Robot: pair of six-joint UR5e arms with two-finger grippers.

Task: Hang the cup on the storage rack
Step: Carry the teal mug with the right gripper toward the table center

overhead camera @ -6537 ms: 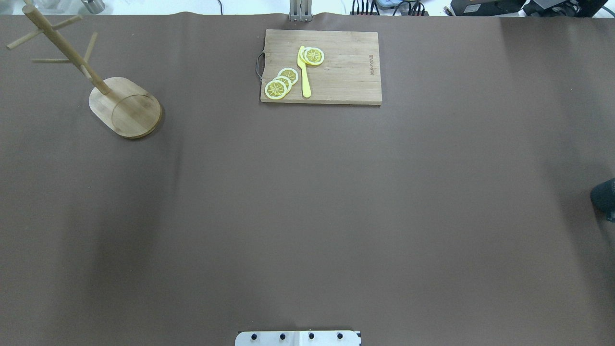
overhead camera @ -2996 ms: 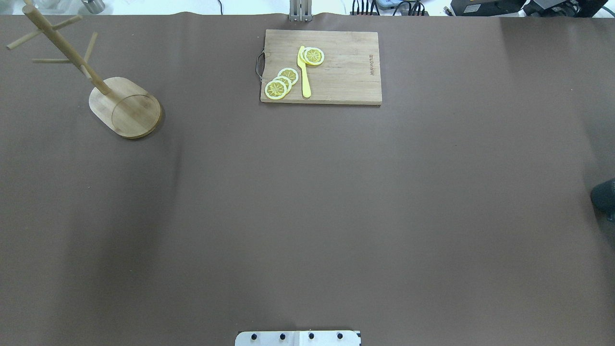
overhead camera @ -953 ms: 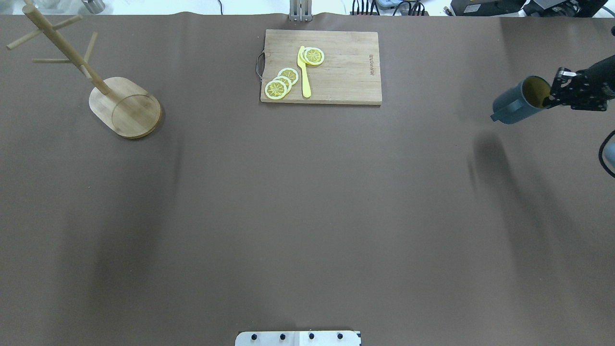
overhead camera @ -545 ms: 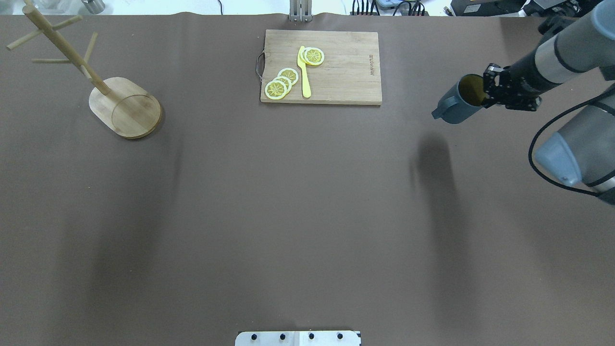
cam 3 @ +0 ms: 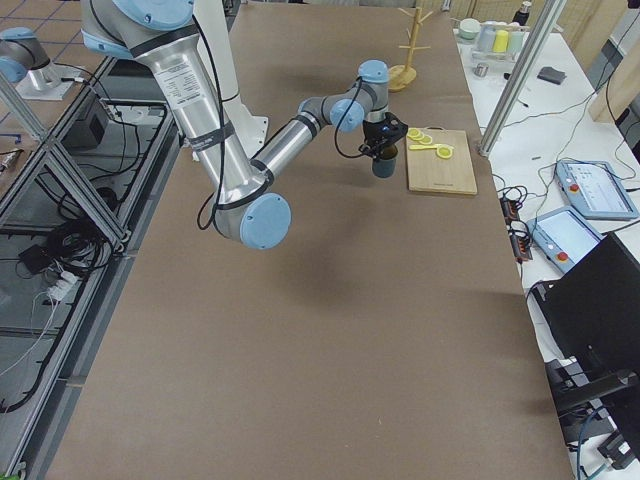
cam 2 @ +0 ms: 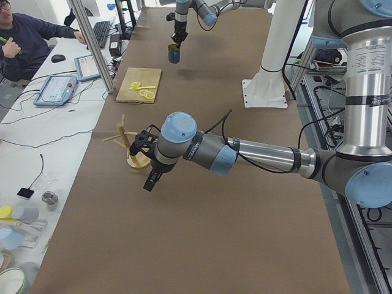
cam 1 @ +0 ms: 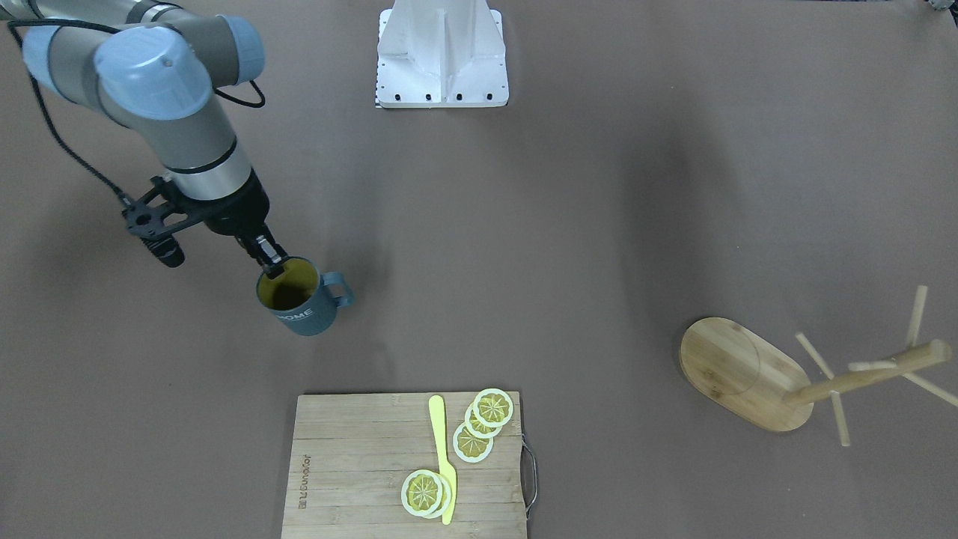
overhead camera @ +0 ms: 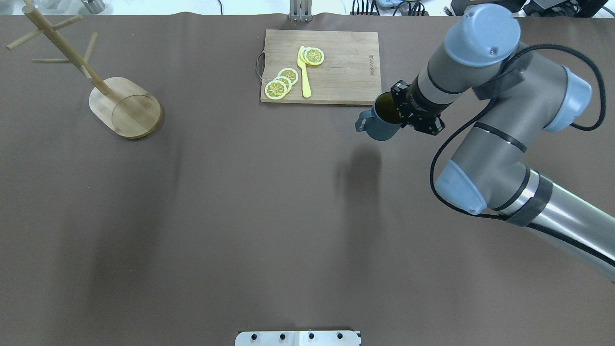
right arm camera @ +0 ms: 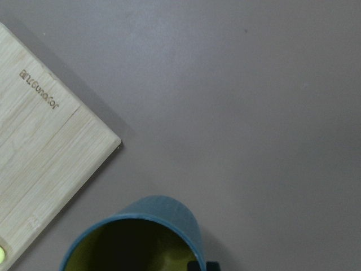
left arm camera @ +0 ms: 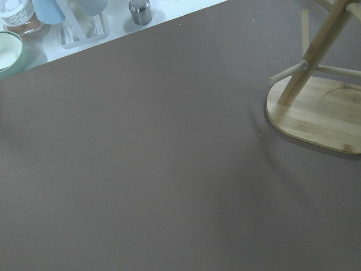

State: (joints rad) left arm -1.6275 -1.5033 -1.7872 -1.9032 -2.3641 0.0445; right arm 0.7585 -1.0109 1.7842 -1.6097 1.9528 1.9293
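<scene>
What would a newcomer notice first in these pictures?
The right gripper pinches the teal cup by its rim, held above the table beside the cutting board. Next come the bright lemon slices and yellow knife on that board, and the bare storage rack standing at the robot's far left.

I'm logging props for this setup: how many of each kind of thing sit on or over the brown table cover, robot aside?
cup: 1
storage rack: 1
cutting board: 1
yellow knife: 1
lemon slices: 5, some overlapping
Total: 9
</scene>
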